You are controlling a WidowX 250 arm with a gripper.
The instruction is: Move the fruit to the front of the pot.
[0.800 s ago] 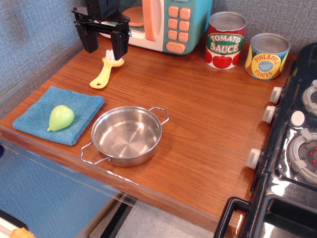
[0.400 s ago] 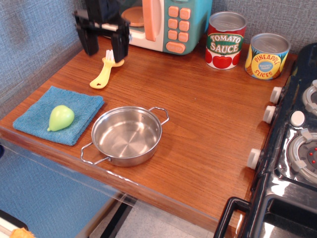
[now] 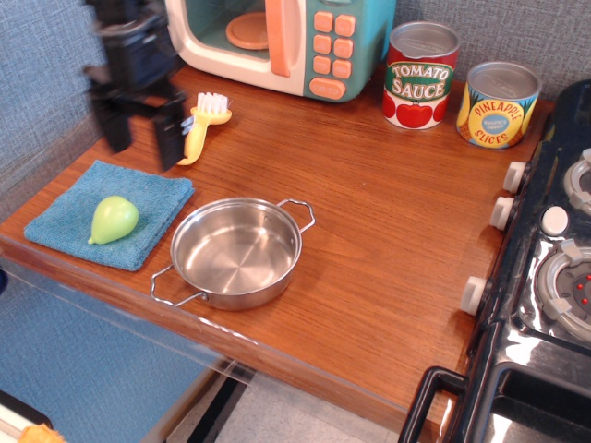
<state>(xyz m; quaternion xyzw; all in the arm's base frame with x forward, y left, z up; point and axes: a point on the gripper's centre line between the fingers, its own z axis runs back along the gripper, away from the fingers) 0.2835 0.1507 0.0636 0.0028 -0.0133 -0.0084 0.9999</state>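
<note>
One fruit (image 3: 114,219) lies on a blue cloth (image 3: 69,212) at the worktop's front-left corner, beside one empty pot (image 3: 236,252). Two cans (image 3: 421,74) stand at the back edge. The gripper (image 3: 141,129) hangs spread apart, holding nothing.

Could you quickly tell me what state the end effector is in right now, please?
End effector: open and empty, fingers apart, above the back edge of the blue cloth; the pear lies untouched on it.

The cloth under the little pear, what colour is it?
The cloth is blue, seen in the only camera view; the pear on it is light green.
</note>
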